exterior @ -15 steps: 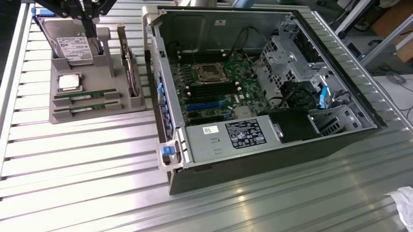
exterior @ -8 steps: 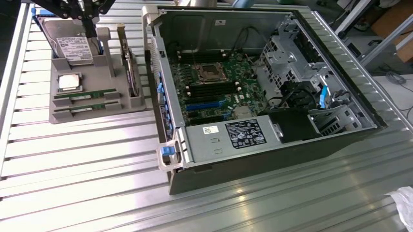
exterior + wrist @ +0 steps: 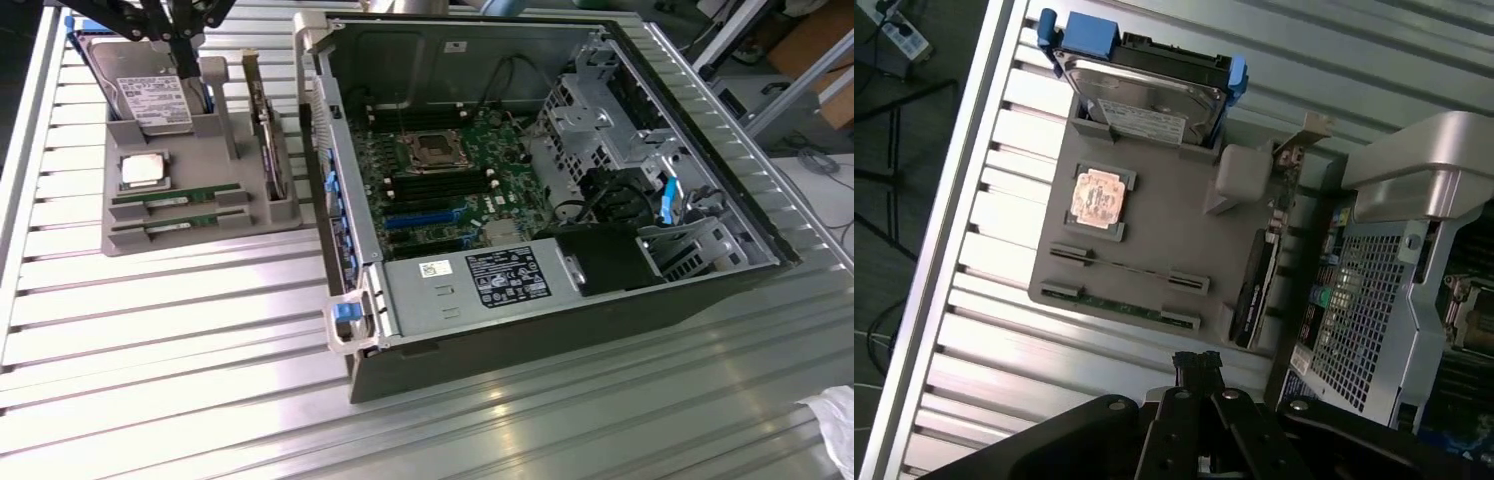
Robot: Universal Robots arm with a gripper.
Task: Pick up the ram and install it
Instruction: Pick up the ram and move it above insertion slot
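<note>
ram [image 3: 176, 197] stands on edge in gray holder [image 3: 187, 243] slot, twin [image 3: 174, 226] beside, top edge up for easy grab. gripper [image 3: 1197, 362] hovers above holder, well apart from ram; closed, holding nothing.

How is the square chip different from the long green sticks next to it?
The chip is square; the ram sticks are long, thin and green. The chip lies flat; the ram sticks stand on edge in slots. One chip, two ram sticks. All sit in the gray tray.
</note>
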